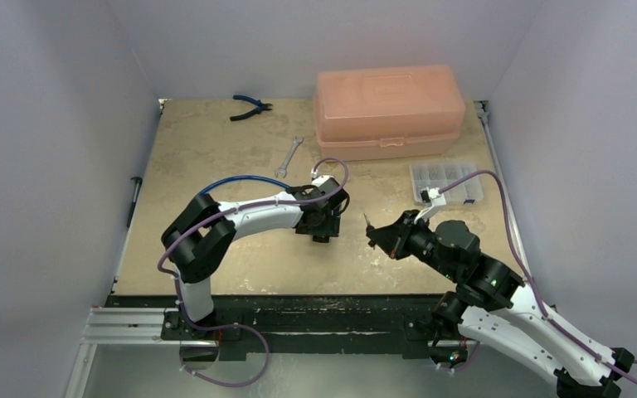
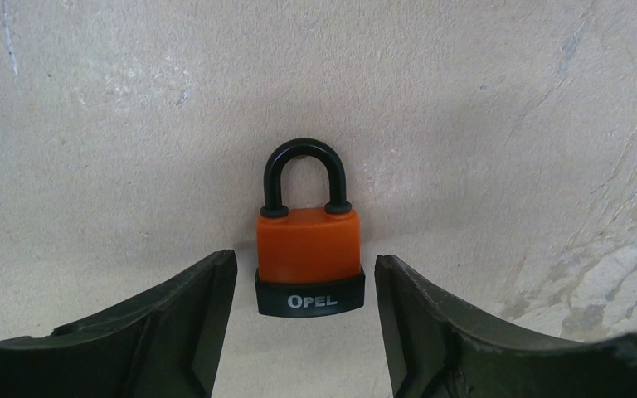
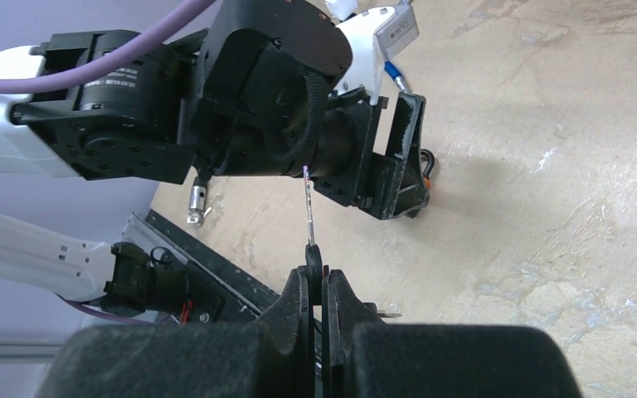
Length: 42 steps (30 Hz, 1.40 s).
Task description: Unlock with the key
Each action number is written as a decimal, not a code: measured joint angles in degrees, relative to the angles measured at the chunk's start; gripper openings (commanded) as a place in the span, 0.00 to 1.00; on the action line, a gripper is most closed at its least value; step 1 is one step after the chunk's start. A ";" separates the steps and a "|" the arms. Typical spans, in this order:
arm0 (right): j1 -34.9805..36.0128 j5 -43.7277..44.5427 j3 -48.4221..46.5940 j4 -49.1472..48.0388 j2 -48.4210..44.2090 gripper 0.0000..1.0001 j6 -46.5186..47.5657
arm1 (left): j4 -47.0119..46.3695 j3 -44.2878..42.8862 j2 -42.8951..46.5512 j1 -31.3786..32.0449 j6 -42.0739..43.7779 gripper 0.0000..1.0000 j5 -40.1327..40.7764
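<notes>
1. Pinching the key (image 3: pixel 309 211) by its head, the right gripper (image 3: pixel 316 278) has its jaws pressed nearly together, with only the thin metal between them. The blade sticks straight out past the fingertips and is seen edge-on in the right wrist view.
2. From above, the right gripper (image 1: pixel 379 236) sits right of the table's (image 1: pixel 216 157) middle, key tip aimed leftward at the other arm, with a bare gap between them.
3. Next comes the left gripper (image 1: pixel 323 225), pointed down at the tabletop near the middle. Its jaws stand wide apart and grasp nothing.
4. The padlock (image 2: pixel 308 253) lies flat on the table between the left fingers (image 2: pixel 203 303), its black base marked OPEL level with the fingertips. There is a gap on each side, so neither finger touches it. Its orange body and black shackle point away from the wrist, and both shackle legs sit in the body.
5. Farther back and to the right lies a clear parts organizer (image 1: pixel 446 182).
6. A wrench (image 1: pixel 289 157) lies behind the left gripper.
7. An orange toolbox (image 1: pixel 390 112) stands at the back, lid down.
8. Blue-handled pliers (image 1: pixel 250 106) lie at the far edge, left of the toolbox.
</notes>
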State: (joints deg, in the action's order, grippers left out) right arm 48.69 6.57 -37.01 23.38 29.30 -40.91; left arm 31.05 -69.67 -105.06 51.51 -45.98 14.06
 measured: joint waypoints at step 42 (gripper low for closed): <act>0.00 4.98 0.02 4.52 -3.50 0.00 -1.57 | -14.32 6.84 10.34 1.42 -11.58 0.00 -1.97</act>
State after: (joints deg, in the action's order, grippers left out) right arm 48.69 11.55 -36.99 27.90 25.80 -42.48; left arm 16.73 -62.83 -94.72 52.93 -57.56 12.10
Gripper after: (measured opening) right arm 0.038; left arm 0.509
